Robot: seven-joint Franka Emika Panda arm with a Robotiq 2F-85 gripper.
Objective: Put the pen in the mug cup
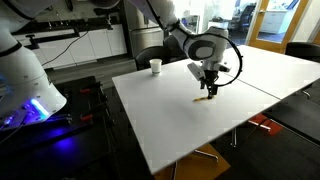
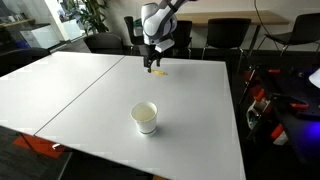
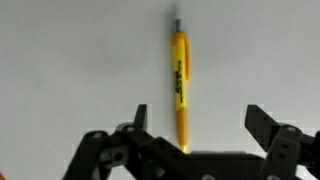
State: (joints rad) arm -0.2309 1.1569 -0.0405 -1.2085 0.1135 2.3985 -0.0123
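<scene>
The yellow pen (image 3: 179,80) lies flat on the white table, lengthwise in the wrist view, its lower end between my fingers and closer to the left one. It shows as a small yellowish stick in both exterior views (image 1: 205,99) (image 2: 160,72). My gripper (image 3: 197,125) is open and empty, its fingers straddling the pen just above the table; it also shows in both exterior views (image 1: 209,90) (image 2: 153,66). The white mug cup (image 2: 145,117) stands upright and empty, apart from the gripper, near the table's edge (image 1: 155,66).
The white table (image 1: 190,115) is made of joined tops with a seam (image 2: 95,85). Dark office chairs (image 2: 215,35) stand round the far side. My base with blue light (image 1: 30,95) and cables stands beside the table.
</scene>
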